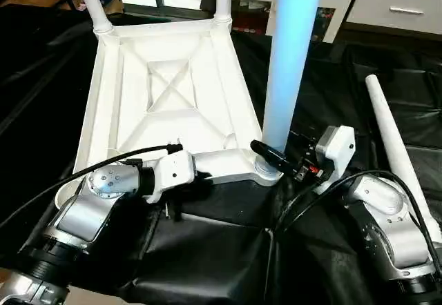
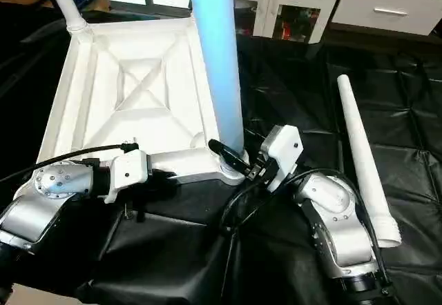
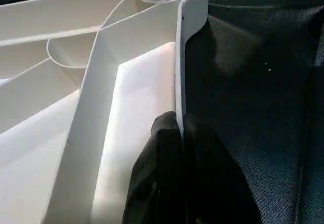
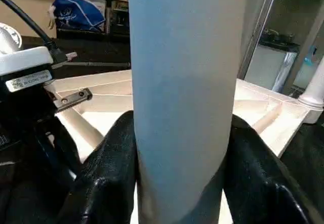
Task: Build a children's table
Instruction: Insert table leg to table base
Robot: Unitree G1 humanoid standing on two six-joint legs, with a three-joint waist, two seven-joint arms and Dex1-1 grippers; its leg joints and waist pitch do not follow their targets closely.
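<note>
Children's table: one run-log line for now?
left tool: shut on white plastic tabletop rim | right tool: gripping upright white tube leg in corner socket

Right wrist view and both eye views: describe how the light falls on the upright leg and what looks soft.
Eye views: the upright leg has a pale blue tint against the white tabletop. Right wrist view: the leg looks grey and soft between the dark fingers. Left wrist view: the tabletop's rim is bright; the cloth shows faint sheen.

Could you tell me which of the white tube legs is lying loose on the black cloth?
The long white plastic tube leg beside the robot's right arm; the other three stand upright in the white ribbed tabletop's corner sockets.
</note>
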